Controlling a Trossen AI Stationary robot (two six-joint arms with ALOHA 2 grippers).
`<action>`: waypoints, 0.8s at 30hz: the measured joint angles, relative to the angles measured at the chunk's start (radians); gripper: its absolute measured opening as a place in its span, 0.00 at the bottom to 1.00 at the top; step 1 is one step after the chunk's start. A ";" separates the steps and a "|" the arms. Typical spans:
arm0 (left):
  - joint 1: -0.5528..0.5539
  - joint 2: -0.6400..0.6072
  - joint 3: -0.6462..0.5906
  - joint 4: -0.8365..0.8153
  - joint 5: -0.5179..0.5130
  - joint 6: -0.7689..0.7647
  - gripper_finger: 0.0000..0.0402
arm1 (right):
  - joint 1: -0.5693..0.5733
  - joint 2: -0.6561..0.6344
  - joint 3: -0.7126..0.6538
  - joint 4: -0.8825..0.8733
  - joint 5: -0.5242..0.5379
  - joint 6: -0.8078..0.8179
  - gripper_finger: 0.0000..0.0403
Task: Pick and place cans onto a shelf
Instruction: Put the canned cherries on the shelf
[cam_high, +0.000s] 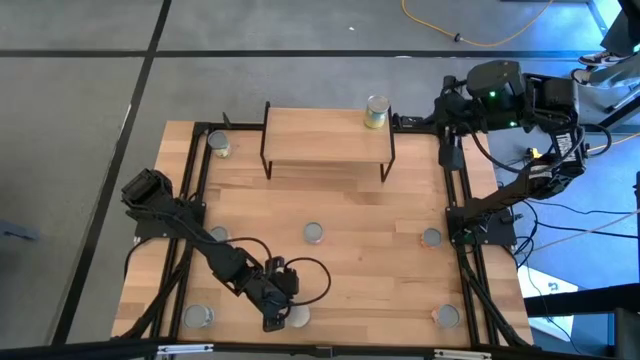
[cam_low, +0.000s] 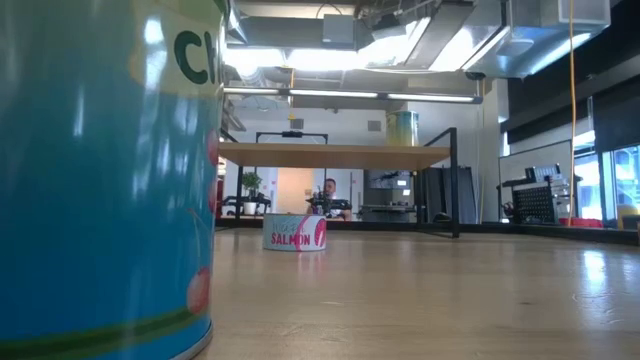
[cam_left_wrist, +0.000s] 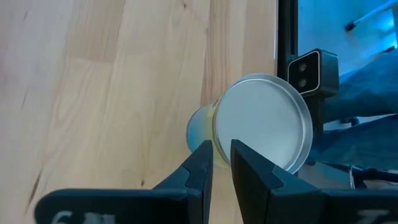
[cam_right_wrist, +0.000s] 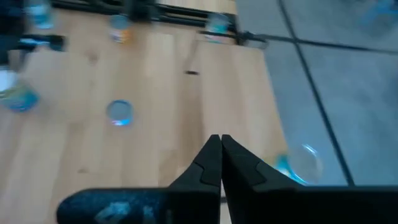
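Note:
A blue-labelled can (cam_left_wrist: 261, 121) with a silvery top stands upright by the table's near edge; it fills the left of the low view (cam_low: 100, 170). My left gripper (cam_left_wrist: 221, 149) is open by a narrow gap at its top rim, one finger before the lid, the other before the side wall. The shelf (cam_high: 328, 135) stands at the far middle on thin black legs, with one can (cam_high: 376, 112) on its right end. My right gripper (cam_right_wrist: 221, 142) is shut and empty, raised off the table's far right corner (cam_high: 447, 108). My left gripper comes at the can's top rim (cam_left_wrist: 217, 140) slanting down from the table's left. The rim's edge runs along the gap between the fingers, which looks wider than the rim. I cannot tell whether either finger touches the can.
Loose cans stand on the table: far left (cam_high: 215, 145), middle (cam_high: 313, 233), right (cam_high: 431, 237), and at the near corners (cam_high: 198, 316) (cam_high: 447, 316). The low camera's black box (cam_left_wrist: 311, 71) sits right behind the blue can. Black rails (cam_high: 190, 200) line the table's sides.

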 joint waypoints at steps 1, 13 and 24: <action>0.000 0.000 0.000 0.000 0.000 0.000 0.13 | 0.000 0.000 0.000 0.000 -0.028 -0.007 0.02; 0.000 0.000 0.000 0.002 -0.023 -0.002 0.13 | 0.000 0.000 0.000 0.000 -0.204 -0.033 0.02; 0.000 0.065 0.004 0.103 0.043 -0.001 0.13 | 0.000 0.000 -0.001 0.000 -0.219 -0.036 0.02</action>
